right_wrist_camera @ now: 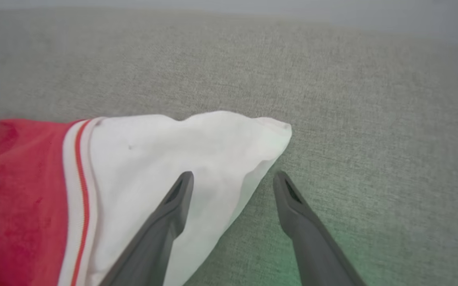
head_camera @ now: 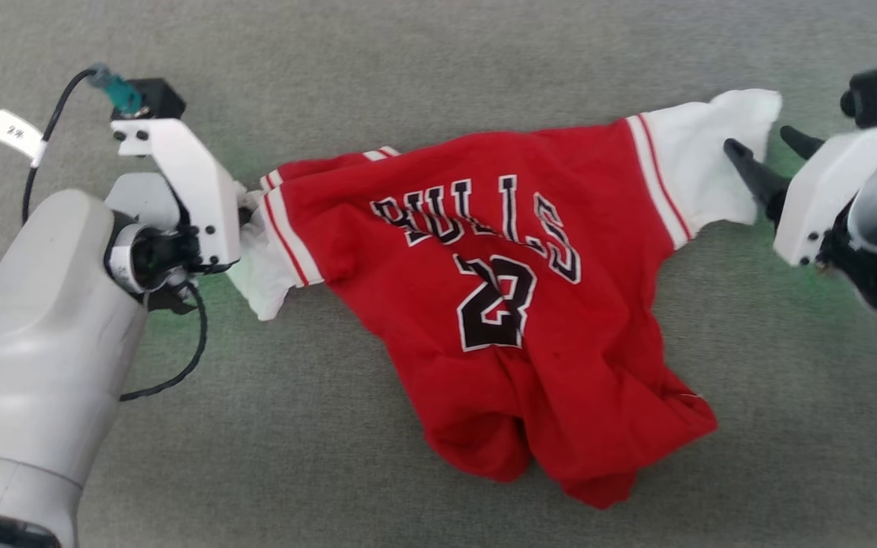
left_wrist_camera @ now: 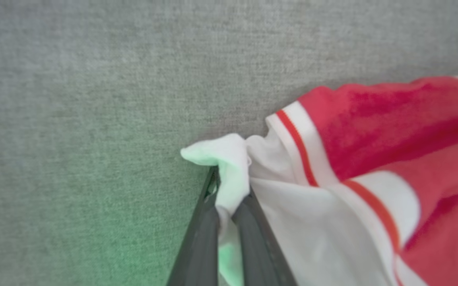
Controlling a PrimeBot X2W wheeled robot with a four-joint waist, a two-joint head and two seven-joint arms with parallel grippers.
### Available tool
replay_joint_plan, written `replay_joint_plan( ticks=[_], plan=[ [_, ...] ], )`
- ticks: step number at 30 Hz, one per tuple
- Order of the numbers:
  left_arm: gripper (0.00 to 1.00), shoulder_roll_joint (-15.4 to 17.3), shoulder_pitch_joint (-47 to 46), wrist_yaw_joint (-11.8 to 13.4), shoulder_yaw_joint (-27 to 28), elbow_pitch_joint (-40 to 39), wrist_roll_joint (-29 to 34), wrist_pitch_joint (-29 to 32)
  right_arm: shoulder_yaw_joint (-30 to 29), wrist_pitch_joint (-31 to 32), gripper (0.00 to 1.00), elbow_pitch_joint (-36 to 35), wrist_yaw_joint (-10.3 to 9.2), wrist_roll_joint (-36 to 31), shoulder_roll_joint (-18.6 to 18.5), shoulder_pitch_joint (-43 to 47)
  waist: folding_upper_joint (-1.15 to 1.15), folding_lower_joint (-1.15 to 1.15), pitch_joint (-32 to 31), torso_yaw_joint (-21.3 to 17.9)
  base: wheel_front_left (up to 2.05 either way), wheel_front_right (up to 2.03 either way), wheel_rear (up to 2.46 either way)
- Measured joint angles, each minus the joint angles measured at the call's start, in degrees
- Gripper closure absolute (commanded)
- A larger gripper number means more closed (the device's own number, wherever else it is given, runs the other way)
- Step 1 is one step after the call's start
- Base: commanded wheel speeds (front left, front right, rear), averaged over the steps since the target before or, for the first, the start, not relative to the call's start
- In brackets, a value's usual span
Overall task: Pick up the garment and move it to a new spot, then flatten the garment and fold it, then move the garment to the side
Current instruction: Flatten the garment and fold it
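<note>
Now the garment [head_camera: 530, 320] lies crumpled on the grey fabric surface [head_camera: 438, 68], lettered side up, with its red body bunched toward the robot and its white sleeves drawn out to either side. The left hand [left_wrist_camera: 231, 190] is clamped on the end of the left sleeve [head_camera: 263, 274], white cloth pinched between its dark fingers. The right hand [head_camera: 757, 138] stands spread at the tip of the right sleeve [head_camera: 712, 167], one finger over the cloth, the other over bare surface, gripping nothing.
</note>
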Motion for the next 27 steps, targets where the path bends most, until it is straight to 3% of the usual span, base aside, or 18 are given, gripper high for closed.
replay_joint_plan(
  ticks=[9,10,11,12,20,27],
  plan=[
    [1.0,-2.63,-3.64,-1.86,-0.69,2.81,0.08,-1.78,3.12,14.29,0.0,11.84,0.02,4.17,-0.22,-10.39,0.0,0.0,2.5,2.88,0.0,0.0,0.0],
    [1.0,-2.81,-3.91,-2.11,-0.76,3.26,0.08,-2.04,3.43,16.34,0.22,12.94,0.02,4.82,-0.07,-11.41,0.0,0.0,2.65,3.09,0.0,0.0,0.0],
    [1.0,-2.98,-4.16,-2.35,-0.81,3.76,0.08,-2.32,3.97,17.86,0.22,13.65,0.01,4.95,-0.09,-12.29,0.0,0.0,2.73,3.25,0.0,0.0,0.0],
    [1.0,-3.15,-4.43,-2.53,-0.8,4.31,0.08,-2.49,4.27,19.04,1.0,14.1,0.01,5.35,-0.04,-12.93,0.0,0.0,2.76,3.37,0.0,0.0,0.0],
    [1.0,-2.38,-7.31,-3.38,-0.92,7.62,0.58,-4.12,7.53,18.3,1.0,12.72,0.0,7.89,-1.9,-13.78,0.0,0.0,0.29,3.0,0.0,0.0,0.0],
    [1.0,-0.18,-12.9,-4.54,-0.49,6.48,1.33,-5.88,8.67,14.55,1.0,5.76,0.0,9.8,-6.02,-16.12,0.0,0.0,-4.34,1.61,0.0,0.0,0.0]
  ],
)
